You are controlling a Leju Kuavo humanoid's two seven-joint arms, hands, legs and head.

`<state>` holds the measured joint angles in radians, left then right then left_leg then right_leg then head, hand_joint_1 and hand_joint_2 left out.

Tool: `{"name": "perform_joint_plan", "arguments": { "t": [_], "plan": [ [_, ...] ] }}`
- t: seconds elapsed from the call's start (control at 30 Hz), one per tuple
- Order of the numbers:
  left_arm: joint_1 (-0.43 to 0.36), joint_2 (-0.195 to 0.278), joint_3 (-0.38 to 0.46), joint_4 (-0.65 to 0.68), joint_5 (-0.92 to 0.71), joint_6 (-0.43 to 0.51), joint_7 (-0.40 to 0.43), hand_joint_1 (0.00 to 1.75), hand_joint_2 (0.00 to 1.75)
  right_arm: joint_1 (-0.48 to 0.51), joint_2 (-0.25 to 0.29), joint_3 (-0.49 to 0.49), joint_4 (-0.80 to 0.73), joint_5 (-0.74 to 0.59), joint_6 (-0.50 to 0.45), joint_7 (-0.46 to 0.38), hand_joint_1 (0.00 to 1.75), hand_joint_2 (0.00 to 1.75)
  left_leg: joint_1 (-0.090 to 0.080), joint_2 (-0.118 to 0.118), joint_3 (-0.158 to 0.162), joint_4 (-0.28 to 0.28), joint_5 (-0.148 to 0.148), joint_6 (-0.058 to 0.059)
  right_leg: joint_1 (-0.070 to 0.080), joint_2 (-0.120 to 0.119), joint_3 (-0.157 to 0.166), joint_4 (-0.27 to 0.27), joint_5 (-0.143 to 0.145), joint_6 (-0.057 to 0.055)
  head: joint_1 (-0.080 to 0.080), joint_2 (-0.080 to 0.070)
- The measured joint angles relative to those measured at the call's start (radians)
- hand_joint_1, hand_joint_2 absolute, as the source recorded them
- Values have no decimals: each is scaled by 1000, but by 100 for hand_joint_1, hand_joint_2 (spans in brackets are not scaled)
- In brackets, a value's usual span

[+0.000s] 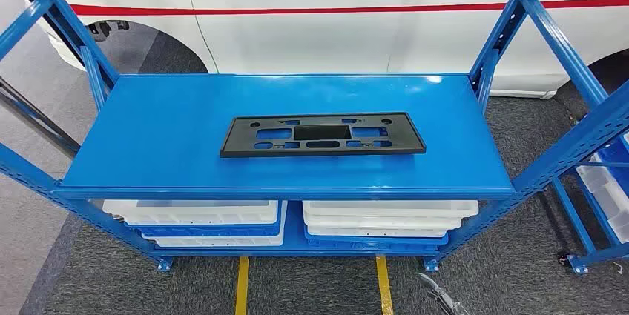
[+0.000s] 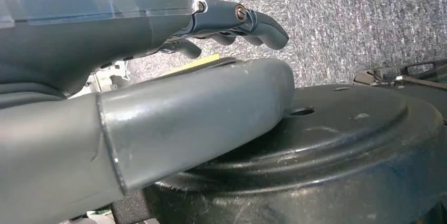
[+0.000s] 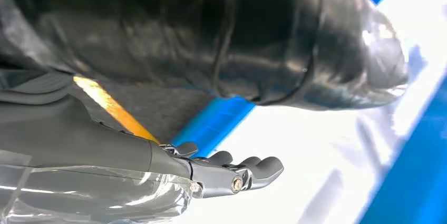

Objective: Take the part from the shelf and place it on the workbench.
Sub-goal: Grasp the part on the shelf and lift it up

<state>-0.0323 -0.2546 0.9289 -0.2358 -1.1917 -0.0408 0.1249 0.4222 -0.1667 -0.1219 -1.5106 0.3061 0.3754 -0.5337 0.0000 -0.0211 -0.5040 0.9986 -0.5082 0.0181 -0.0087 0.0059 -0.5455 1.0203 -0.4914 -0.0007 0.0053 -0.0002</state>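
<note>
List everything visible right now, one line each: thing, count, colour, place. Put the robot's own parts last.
part: one, black, flat rectangular frame with cut-outs, lying in the middle of the shelf top.
shelf: one, blue metal rack with angled uprights, directly ahead.
trays: two stacks, white and blue, on the lower level under the shelf top.
second rack: one, blue, holding white bins, at the right edge.
car: one, white with a red stripe, behind the shelf.
floor lines: two, yellow, on the grey carpet in front of the shelf.
left hand: one, grey and dark, holding nothing, above the carpet.
right hand: one, grey and dark, holding nothing, near the white trays.
</note>
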Motion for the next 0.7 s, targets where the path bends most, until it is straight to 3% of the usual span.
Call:
{"name": "perform_joint_plan", "arguments": {
  "t": [0.23, 0.4, 0.7],
  "plan": [
    [-1, -1, 3, 0, -9, 0, -5, 0, 0, 12, 31, -13, -108, -18, 17, -10, 0, 0, 0, 0, 0, 0, 0, 0, 0, 0, 0, 0, 0, 0, 0, 0],
    [-1, -1, 6, 0, -26, -1, -3, 0, 0, 1, 37, 7, -192, -49, -34, -16, 0, 0, 0, 0, 0, 0, 0, 0, 0, 0, 1, 0, 0, 0, 0, 0],
    [-3, 1, 4, 0, -71, -13, -6, 0, 0, -156, 17, 99, -307, -130, -108, 25, 0, 0, 0, 1, 3, 0, 1, 1, 0, 1, 2, 0, 0, 0, 0, 0]
  ]
}}
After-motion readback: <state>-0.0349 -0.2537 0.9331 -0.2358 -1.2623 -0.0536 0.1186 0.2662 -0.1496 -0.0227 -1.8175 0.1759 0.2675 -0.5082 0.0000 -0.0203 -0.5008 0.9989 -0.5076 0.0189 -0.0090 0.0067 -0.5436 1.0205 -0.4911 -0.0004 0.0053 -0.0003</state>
